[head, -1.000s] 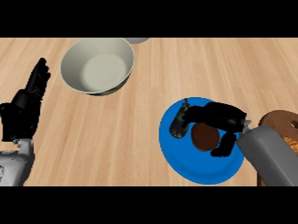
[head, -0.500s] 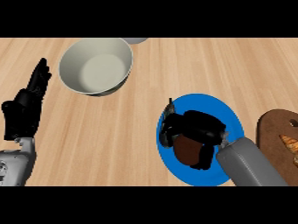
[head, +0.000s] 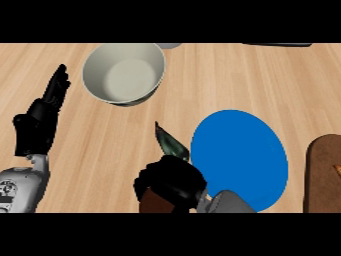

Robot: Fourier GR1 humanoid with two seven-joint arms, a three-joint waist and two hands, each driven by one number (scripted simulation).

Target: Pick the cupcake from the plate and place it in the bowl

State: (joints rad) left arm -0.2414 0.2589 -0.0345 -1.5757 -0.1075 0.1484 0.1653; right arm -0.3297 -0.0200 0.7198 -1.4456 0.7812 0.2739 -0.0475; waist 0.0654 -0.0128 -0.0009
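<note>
The right hand point(head: 170, 181) has lifted the cupcake point(head: 158, 201) (fingers curled round it) off the blue plate point(head: 239, 150); the bowl point(head: 123, 73) comes next.

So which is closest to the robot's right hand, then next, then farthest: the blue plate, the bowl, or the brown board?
From the right hand:
1. Blue plate, just to its right.
2. Bowl, up by the far edge.
3. Brown board, at the right edge.
</note>
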